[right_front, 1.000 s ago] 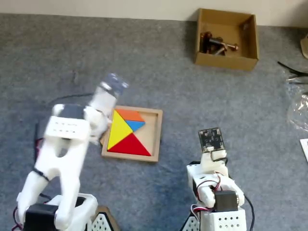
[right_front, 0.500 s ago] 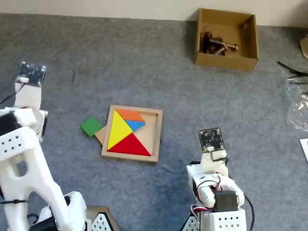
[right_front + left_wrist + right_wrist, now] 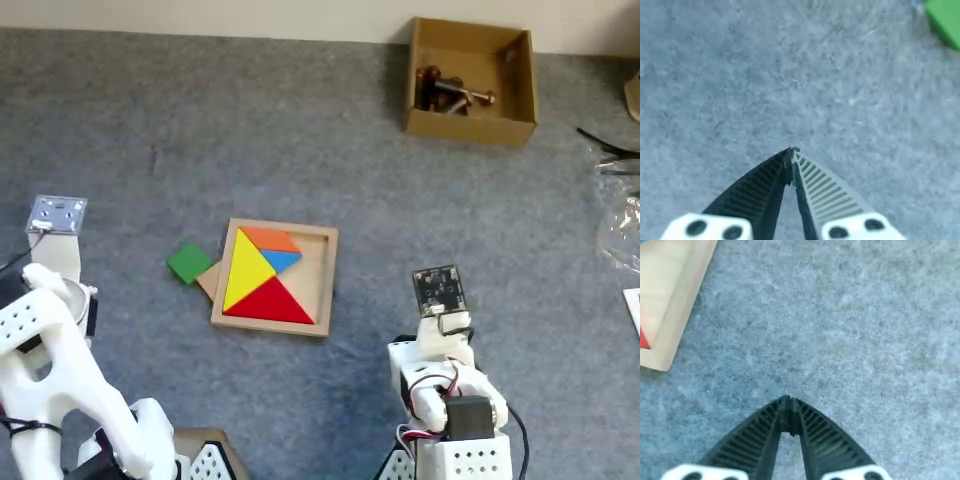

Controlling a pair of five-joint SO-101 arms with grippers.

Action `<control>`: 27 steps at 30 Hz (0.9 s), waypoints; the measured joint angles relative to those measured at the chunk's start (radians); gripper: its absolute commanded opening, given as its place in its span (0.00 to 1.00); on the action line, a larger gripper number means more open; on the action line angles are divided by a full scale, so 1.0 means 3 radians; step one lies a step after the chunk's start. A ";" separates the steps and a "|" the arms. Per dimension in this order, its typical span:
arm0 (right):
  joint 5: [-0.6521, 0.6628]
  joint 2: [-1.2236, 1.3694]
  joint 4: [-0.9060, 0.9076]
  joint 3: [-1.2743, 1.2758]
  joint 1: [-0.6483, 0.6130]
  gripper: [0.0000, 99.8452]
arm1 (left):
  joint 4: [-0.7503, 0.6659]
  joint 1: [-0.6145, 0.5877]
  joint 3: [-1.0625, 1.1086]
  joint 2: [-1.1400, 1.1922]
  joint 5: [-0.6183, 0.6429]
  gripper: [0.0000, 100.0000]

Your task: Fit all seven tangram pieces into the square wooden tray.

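1. Inside the square wooden tray, four pieces lie flat. An orange parallelogram and a small blue triangle sit toward its far edge. A large yellow triangle runs along the side facing the left arm, and a large red triangle lies along its near edge. The strip of tray floor on the right arm's side is bare wood.
2. Outside the tray, on the left arm's side, a green square lies on the grey carpet, near the rim but apart from it. A tan shape sits between the square and the tray, touching the rim; I cannot tell whether it is a tangram piece.
3. The left gripper hangs over carpet well away from the tray, beyond the green square. Its jaws are pressed together to the tips, with nothing between them.
4. The right gripper hangs near a corner of the tray, jaws likewise closed and empty.
5. By my count four of seven pieces are in, so three are left. The green square looks the readiest to fetch, and neither claw has hold of a piece.
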 measured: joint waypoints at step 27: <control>0.0000 0.0000 0.0000 0.0000 0.0000 0.01 | -0.0813 -0.0537 0.0685 -0.0005 -0.0005 0.01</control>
